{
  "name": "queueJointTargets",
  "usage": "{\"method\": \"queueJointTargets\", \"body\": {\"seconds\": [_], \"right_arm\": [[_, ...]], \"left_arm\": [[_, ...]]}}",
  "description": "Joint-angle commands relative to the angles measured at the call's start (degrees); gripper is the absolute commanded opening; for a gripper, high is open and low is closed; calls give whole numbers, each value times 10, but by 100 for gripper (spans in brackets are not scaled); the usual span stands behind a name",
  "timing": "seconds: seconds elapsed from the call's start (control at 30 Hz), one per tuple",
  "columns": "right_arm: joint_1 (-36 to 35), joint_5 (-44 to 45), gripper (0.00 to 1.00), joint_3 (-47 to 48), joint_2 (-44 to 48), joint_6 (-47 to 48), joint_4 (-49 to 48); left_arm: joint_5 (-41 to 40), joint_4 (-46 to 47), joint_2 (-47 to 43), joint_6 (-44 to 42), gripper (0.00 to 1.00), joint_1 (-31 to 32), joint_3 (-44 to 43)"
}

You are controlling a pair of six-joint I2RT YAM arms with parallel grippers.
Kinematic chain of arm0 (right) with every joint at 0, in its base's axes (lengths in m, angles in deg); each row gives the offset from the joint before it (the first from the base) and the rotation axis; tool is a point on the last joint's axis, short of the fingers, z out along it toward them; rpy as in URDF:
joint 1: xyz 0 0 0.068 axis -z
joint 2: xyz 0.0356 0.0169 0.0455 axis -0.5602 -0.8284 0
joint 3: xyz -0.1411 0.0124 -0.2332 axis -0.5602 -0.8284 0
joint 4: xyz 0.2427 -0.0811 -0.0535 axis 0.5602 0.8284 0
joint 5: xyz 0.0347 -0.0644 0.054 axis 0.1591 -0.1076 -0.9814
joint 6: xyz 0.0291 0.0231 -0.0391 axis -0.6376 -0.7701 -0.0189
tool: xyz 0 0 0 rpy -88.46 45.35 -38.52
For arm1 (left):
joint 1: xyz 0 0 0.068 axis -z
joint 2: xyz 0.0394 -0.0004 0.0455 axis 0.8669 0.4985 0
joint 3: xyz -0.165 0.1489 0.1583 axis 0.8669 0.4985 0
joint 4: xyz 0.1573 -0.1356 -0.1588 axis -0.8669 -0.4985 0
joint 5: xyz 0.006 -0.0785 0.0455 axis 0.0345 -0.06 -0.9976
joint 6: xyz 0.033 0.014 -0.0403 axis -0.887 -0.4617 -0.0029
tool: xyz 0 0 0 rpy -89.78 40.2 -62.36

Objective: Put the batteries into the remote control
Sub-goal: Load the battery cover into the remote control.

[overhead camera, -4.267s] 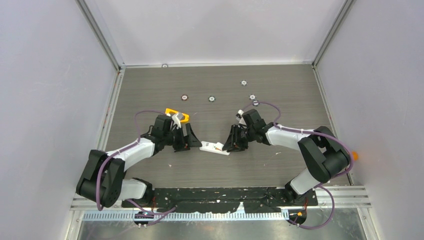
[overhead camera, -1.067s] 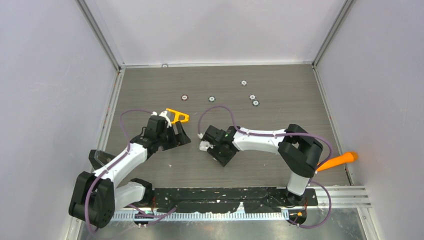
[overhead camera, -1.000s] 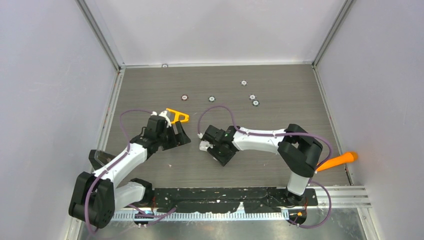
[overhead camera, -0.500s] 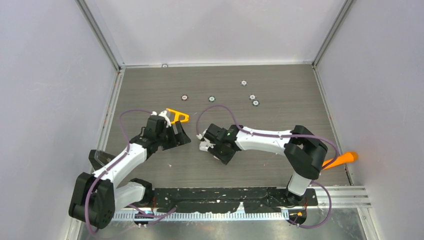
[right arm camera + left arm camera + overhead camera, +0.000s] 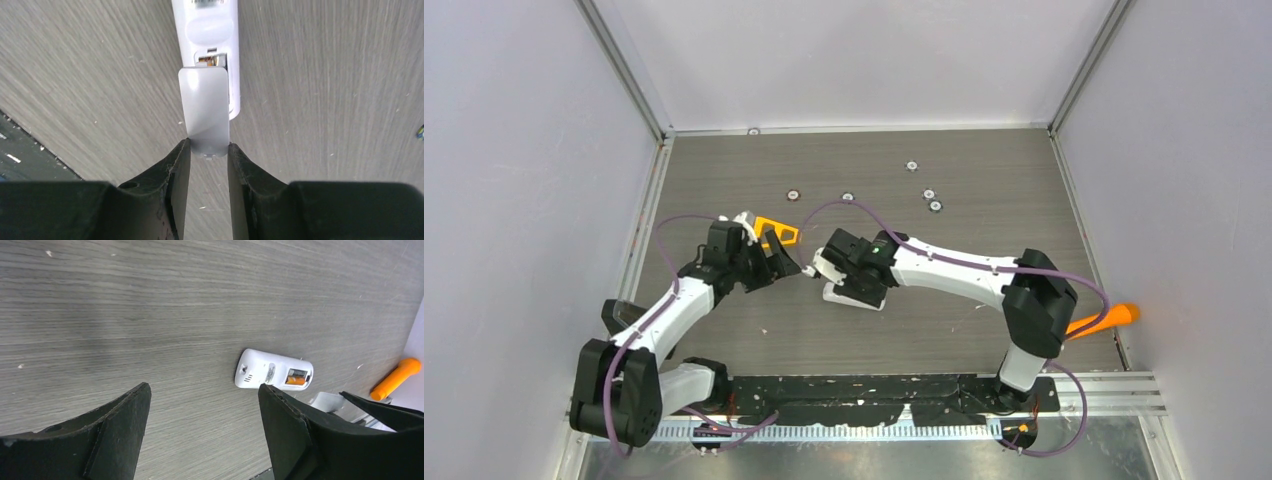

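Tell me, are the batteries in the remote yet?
Yes: an orange battery and a dark one sit in the remote's open slot. The right tool pinches the white cover over the slot. Still to do: fitting it. The left tool is open, empty.

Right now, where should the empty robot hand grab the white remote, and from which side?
Pinch the remote across its two long, narrow sides, near the closed rounded end. Come straight down from above, because it lies flat on the table. Stay off the other end: the batteries sit in the open slot there, and the right gripper holds the lid by it.
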Motion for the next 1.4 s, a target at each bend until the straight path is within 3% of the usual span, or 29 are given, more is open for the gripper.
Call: {"method": "queueJointTargets", "body": {"seconds": [0.0, 0.27, 0.87, 1.37], "right_arm": [[-1, 19, 8, 60, -42, 45, 50], [-1, 13, 8, 81, -83, 40, 84], [7, 41, 10, 117, -141, 10, 83], [31, -49, 12, 127, -163, -7, 129]], "left_arm": [[23, -3, 6, 16, 80, -25, -24], [28, 4, 5, 33, 80, -61, -7], [34, 15, 1, 33, 80, -67, 5], [43, 18, -1, 32, 80, -66, 10]]}}
